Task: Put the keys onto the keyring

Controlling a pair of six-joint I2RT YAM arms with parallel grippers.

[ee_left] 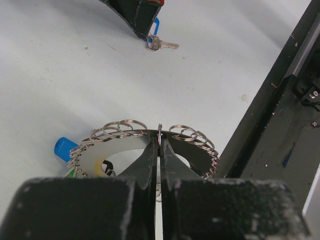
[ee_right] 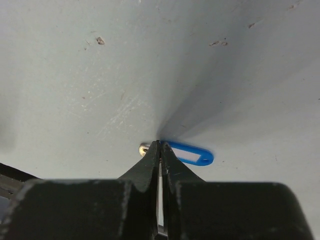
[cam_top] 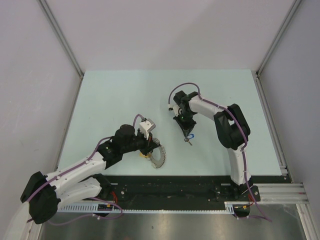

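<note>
Nothing readable anywhere tbh, even the white slip in the blue tag (ee_right: pixel 190 153) shows no legible writing.

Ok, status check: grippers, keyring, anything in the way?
Left gripper shut on keyring edge. Right gripper shut on blue-tagged key, on table. Nothing seen between them.

The tabletop (cam_top: pixel 125 100) is pale mint green, flecked with small dark marks. Both pairs of jaws are black. At the left jaws' tips the keyring (ee_left: pixel 117 147) is silver-grey, edged with shiny silver loops; left of them show a bright blue tag (ee_left: pixel 64 148) and a yellow patch (ee_left: pixel 103 165). Just right of the right jaws' tips lies a blue tag with a white label (ee_right: pixel 192 154), and at their left a silver key (ee_right: pixel 144 148).
</note>
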